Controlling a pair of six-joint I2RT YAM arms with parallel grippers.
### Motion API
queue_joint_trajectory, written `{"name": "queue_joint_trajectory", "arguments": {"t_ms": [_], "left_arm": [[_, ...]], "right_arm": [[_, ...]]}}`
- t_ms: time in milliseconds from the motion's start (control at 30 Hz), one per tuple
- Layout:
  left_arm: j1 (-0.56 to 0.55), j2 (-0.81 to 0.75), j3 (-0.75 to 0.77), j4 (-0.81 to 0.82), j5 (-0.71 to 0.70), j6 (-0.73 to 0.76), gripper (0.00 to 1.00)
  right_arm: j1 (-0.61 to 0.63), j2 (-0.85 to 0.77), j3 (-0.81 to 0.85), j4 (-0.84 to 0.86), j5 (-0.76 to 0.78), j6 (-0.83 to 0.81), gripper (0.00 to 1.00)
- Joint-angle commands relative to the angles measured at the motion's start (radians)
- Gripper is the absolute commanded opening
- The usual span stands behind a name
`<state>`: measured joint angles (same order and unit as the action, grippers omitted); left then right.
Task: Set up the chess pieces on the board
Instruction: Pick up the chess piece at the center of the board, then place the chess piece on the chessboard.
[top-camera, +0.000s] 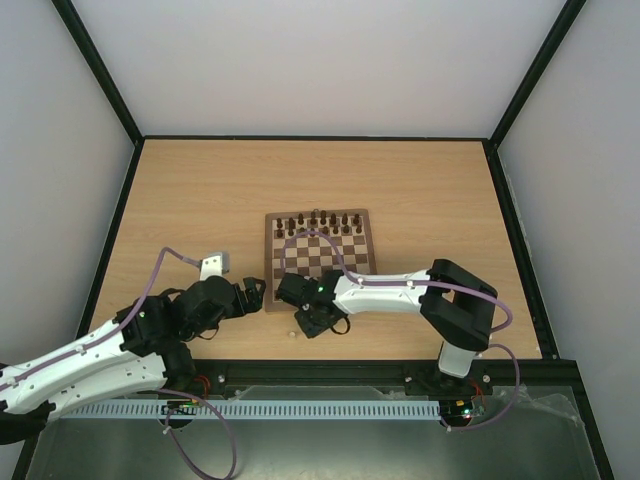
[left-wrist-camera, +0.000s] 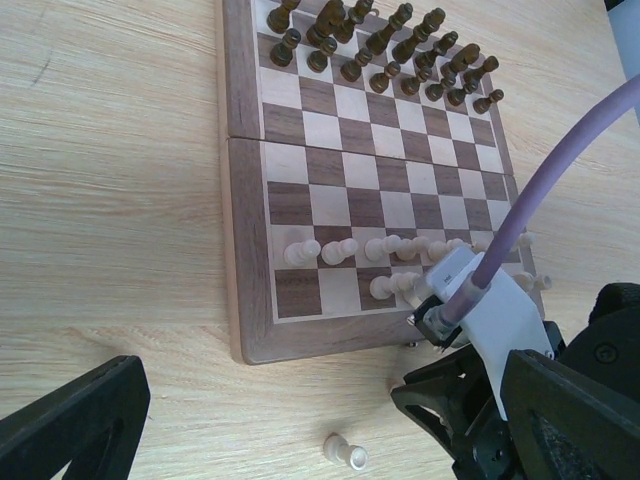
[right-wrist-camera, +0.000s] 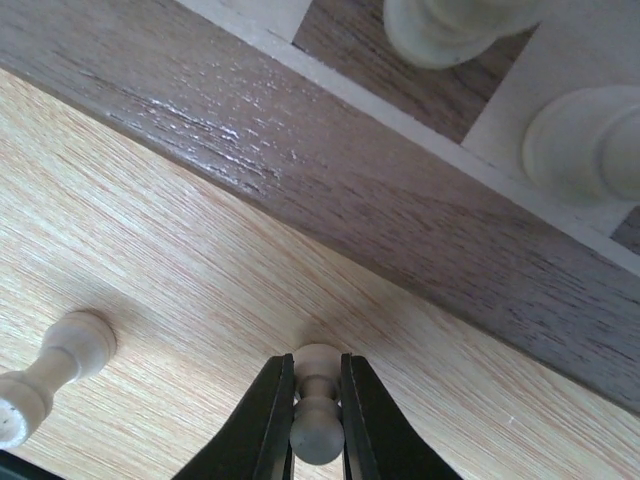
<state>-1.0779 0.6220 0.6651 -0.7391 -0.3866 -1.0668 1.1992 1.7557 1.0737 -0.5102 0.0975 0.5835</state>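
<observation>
The right claw (right-wrist-camera: 317, 405) is shut on a cream pawn (right-wrist-camera: 318, 440), its two black fingers (right-wrist-camera: 272, 420) pinching the piece about its narrow waist. Whether the pawn is lifted or touching the tabletop (top-camera: 200, 190) cannot be told.

In the right wrist view, a cream rook stands upright at the 9 o'clock side of the held one, apart from it on the bare wood. The mid-brown border of the board (right-wrist-camera: 400, 200) runs just beyond the claw, from 11 o'clock down to 4 o'clock.

From above, this claw sits just off the board's 6 o'clock edge, with the standing rook at about its 8 o'clock.

The left claw (top-camera: 252, 296) stands wide open and holds nothing. It hangs over the tabletop near the board's 7 o'clock corner, at the right claw's 9 o'clock.

The board lies flat near the middle of the tabletop. The dark pieces (left-wrist-camera: 380, 40) stand in two rows along its 12 o'clock edge. The cream pieces (left-wrist-camera: 400, 250) stand near its 6 o'clock edge, with a line of pawns on the second row and a few more behind them, partly hidden by the right arm.
</observation>
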Motion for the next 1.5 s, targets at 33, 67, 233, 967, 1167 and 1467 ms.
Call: {"name": "queue_joint_trajectory", "arguments": {"t_ms": [33, 67, 233, 967, 1167, 1467], "left_arm": [[-0.005, -0.005, -0.026, 0.036, -0.013, 0.000, 0.99], [-0.006, -0.002, -0.026, 0.038, -0.015, 0.002, 0.99], [-0.005, 0.016, -0.031, 0.055, -0.006, 0.018, 0.99], [-0.006, 0.037, -0.050, 0.121, 0.048, 0.075, 0.99], [-0.006, 0.032, -0.079, 0.144, 0.054, 0.078, 0.99], [-0.006, 0.041, -0.081, 0.156, 0.058, 0.084, 0.99]], "right_arm": [[0.007, -0.065, 0.026, -0.079, 0.025, 0.006, 0.10], [0.007, -0.088, 0.033, -0.098, 0.041, 0.007, 0.10], [-0.008, -0.197, 0.079, -0.214, 0.128, 0.008, 0.11], [-0.354, -0.164, 0.126, -0.245, 0.125, -0.120, 0.11], [-0.383, -0.142, 0.095, -0.225, 0.114, -0.129, 0.11], [-0.392, -0.103, 0.050, -0.188, 0.092, -0.135, 0.11]]}}
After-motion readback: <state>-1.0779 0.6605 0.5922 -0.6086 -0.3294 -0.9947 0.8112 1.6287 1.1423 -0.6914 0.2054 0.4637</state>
